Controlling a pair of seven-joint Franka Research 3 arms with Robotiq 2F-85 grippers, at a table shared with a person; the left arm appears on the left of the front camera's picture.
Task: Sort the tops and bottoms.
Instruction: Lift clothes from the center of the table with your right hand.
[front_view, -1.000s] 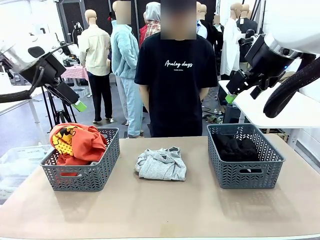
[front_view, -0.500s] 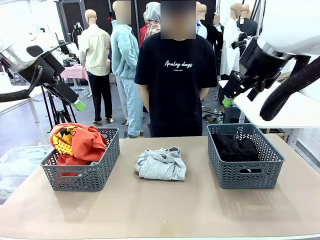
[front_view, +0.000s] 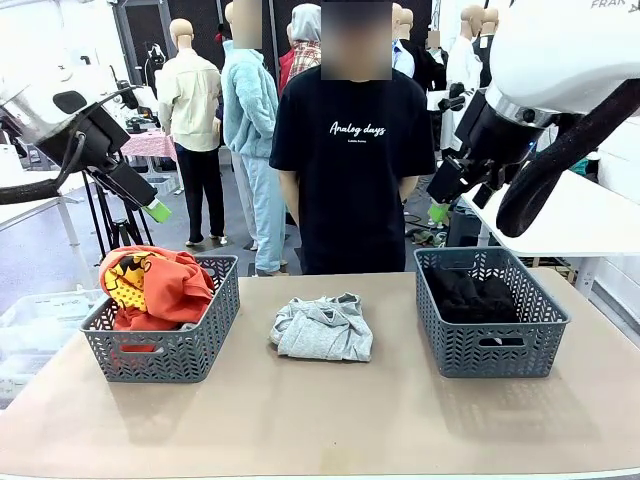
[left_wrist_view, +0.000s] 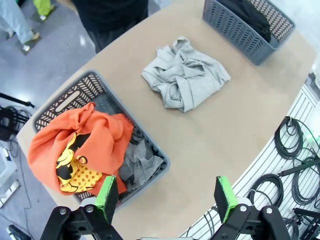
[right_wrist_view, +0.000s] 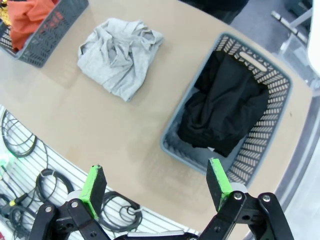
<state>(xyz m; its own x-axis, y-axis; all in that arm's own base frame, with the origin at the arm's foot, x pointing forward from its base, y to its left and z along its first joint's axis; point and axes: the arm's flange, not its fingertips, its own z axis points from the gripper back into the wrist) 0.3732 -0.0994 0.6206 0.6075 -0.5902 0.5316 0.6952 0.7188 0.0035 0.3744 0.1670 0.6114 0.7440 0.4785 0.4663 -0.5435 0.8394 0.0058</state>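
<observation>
We see the light grey sweatshirt (front_view: 322, 328) mid-table, the orange T-shirt (front_view: 160, 283) in the basket (front_view: 160, 350) to its left, the black bottoms (front_view: 470, 293) in the basket (front_view: 490, 350) to its right. Left gripper (left_wrist_view: 165, 197) and right gripper (right_wrist_view: 156, 184) hover spread, empty.
</observation>
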